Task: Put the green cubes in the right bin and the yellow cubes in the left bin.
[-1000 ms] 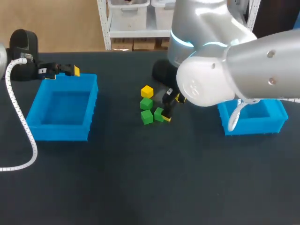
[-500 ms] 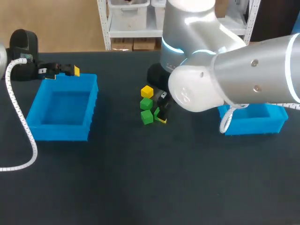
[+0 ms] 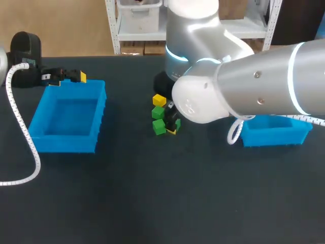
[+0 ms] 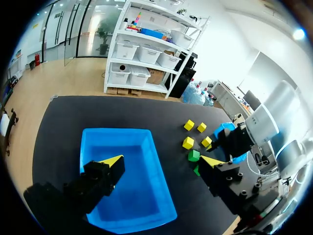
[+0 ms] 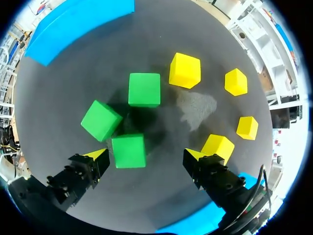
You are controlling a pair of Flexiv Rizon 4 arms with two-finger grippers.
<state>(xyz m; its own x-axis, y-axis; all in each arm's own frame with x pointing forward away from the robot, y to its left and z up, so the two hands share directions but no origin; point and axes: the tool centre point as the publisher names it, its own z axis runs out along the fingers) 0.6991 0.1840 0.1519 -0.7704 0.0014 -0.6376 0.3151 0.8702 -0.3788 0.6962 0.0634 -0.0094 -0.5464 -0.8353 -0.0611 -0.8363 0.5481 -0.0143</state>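
Note:
A yellow cube [image 3: 159, 99] and two green cubes [image 3: 158, 112] [image 3: 159, 126] lie mid-table in a short column. My right gripper [image 3: 172, 124] hangs low beside them, open. From its wrist I see three green cubes [image 5: 144, 89] [image 5: 101, 120] [image 5: 128, 151]. The last sits between the spread fingers of my right gripper [image 5: 145, 155], untouched on one side. Several yellow cubes [image 5: 185, 70] [image 5: 235, 82] lie beyond. My left gripper [image 3: 66, 77] is open over the back edge of the left bin [image 3: 68, 122], and stands open [image 4: 161, 161] in its own view too. The right bin [image 3: 274, 129] is partly hidden by my right arm.
My right arm's bulky elbow [image 3: 244, 86] covers the table's middle right and hides most yellow cubes from above. A white cable [image 3: 20, 137] trails along the left side, and the left bin's inside [image 4: 124, 176] holds nothing I can see.
My right arm has swung left and its gripper has shifted left, closer over the green cubes. The left arm has not moved.

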